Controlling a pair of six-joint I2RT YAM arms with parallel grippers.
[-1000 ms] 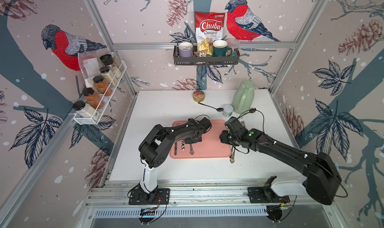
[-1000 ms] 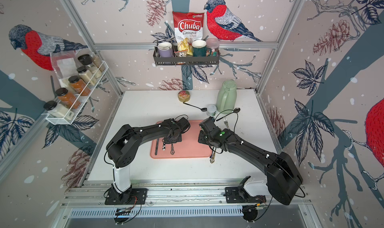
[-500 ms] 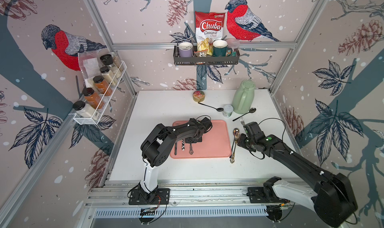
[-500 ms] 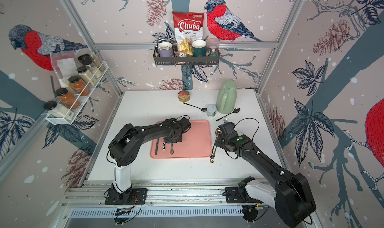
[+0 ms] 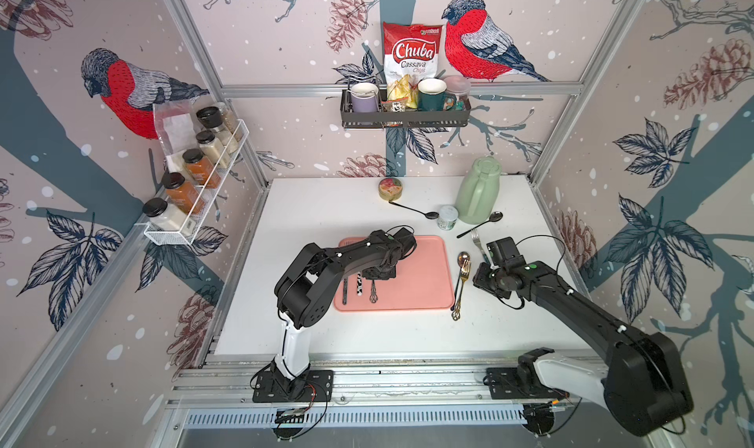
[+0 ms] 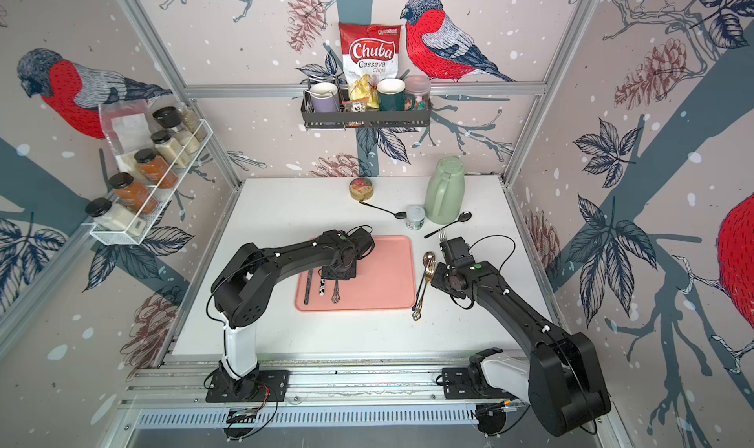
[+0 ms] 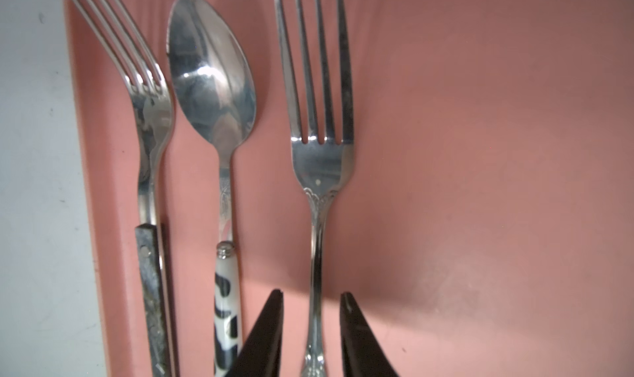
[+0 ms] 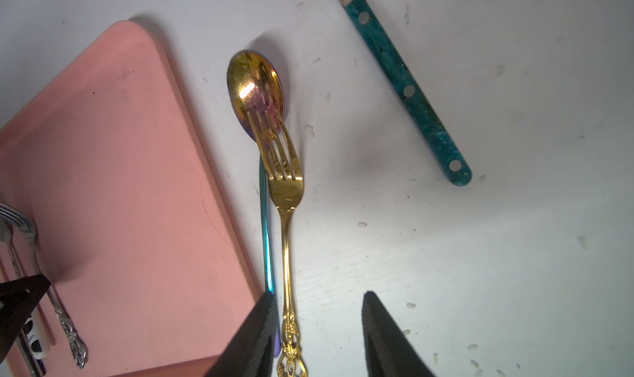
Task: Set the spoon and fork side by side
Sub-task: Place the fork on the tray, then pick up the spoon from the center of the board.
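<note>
Lying on the pink tray (image 7: 480,152), the silver fork (image 7: 319,159) is sitting just beside the spotty-handled spoon (image 7: 212,69). The left gripper (image 7: 312,294) is keeping its jaws a little apart around the fork's handle, not touching it. The right gripper (image 8: 319,293) is hanging with wide jaws over the gold fork (image 8: 286,193), which is lying across the shiny spoon (image 8: 254,83) on the white table (image 8: 446,255).

Green jug (image 5: 478,191) upright, chips bag (image 5: 411,58) (Chuba) on wall shelf (image 5: 408,119), 2 mugs (image 5: 364,97) beside it
</note>
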